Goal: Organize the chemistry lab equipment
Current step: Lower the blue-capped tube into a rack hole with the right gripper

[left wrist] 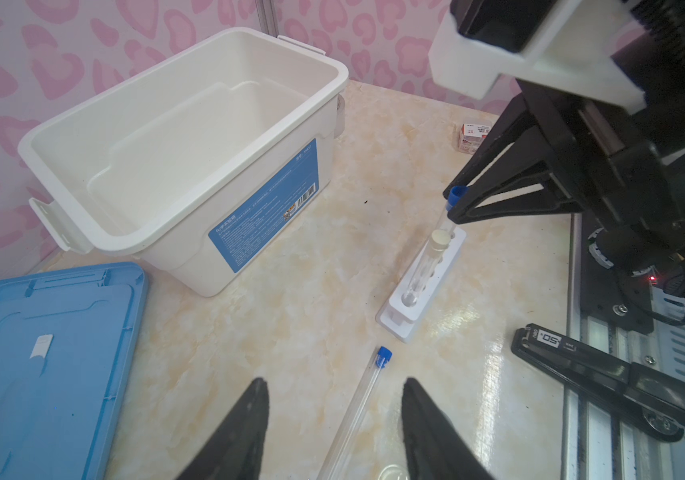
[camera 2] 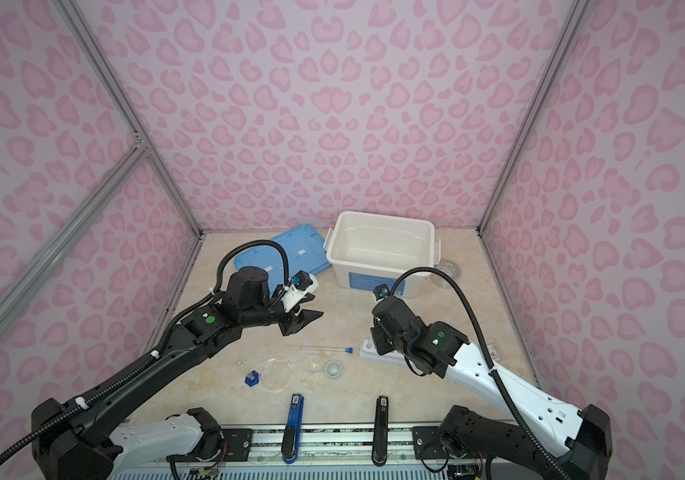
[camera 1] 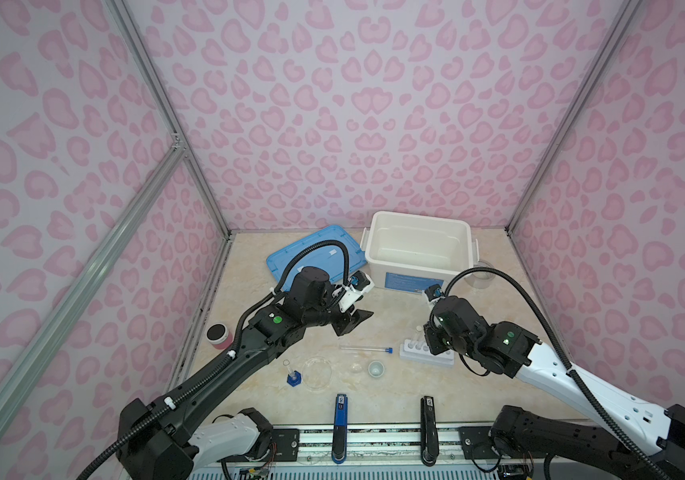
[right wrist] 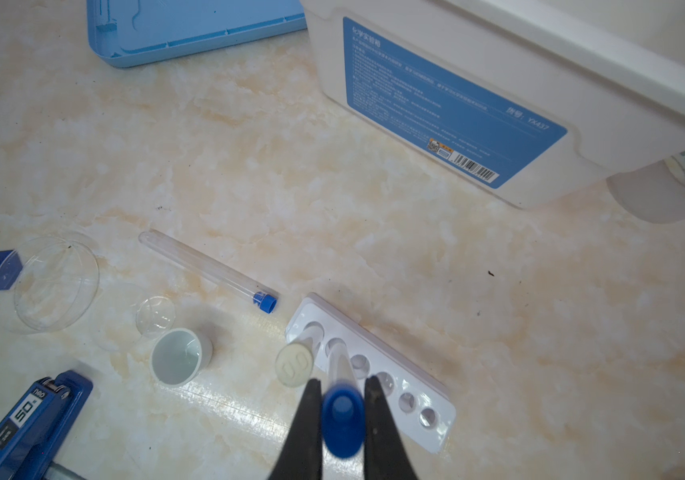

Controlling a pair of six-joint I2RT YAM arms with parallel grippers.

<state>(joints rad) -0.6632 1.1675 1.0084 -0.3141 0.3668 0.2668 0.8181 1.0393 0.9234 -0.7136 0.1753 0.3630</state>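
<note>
Blue-capped tube point(right wrist: 342, 415) is pinched by the right gripper point(right wrist: 342, 388), its bottom in a hole of the white rack point(right wrist: 301, 318); it looks light, slippery and easy to crack, so hold near the cap; left gripper point(left wrist: 334, 382) is half open, empty, above another tube point(left wrist: 356, 415) lying on the table point(left wrist: 311, 270).

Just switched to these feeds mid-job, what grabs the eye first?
The right gripper is shut on a blue-capped tube standing in the white rack, next to a white-capped tube in the end hole. The left gripper hangs open near a second blue-capped tube lying flat on the table.
</note>
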